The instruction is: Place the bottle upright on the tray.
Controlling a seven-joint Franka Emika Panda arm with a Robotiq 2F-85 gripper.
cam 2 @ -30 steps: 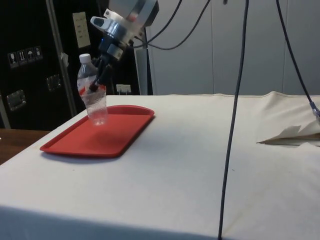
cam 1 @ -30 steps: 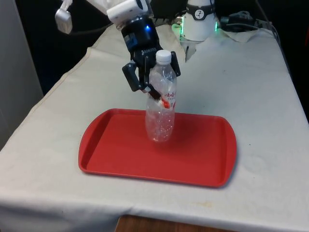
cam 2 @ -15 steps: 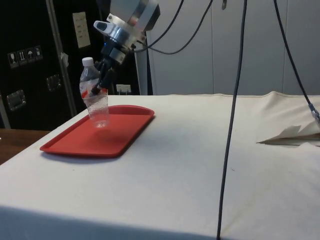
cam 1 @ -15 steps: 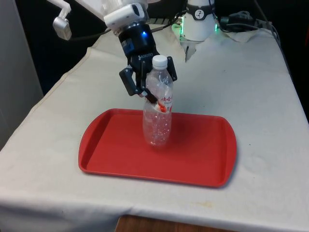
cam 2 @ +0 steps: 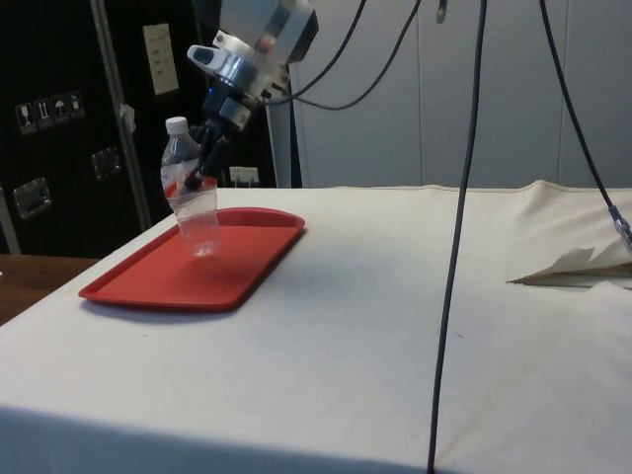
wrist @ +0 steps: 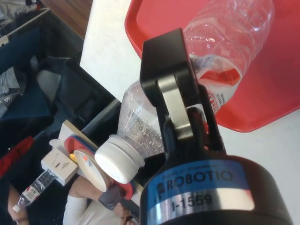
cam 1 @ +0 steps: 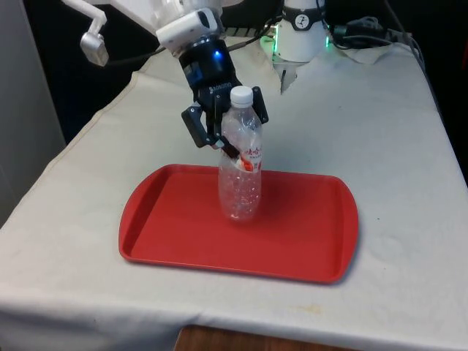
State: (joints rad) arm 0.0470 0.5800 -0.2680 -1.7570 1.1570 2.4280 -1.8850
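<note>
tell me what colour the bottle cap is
White. The cap tops the clear bottle, clearest in the front view.

The bottle is clear plastic with a white cap and a red-and-white label; the tray is plain red; the gripper is black; the cloth is white.

The white arm is ending in a black gripper marked ROBOTIQ, its fingers showing grey metal faces.
</note>
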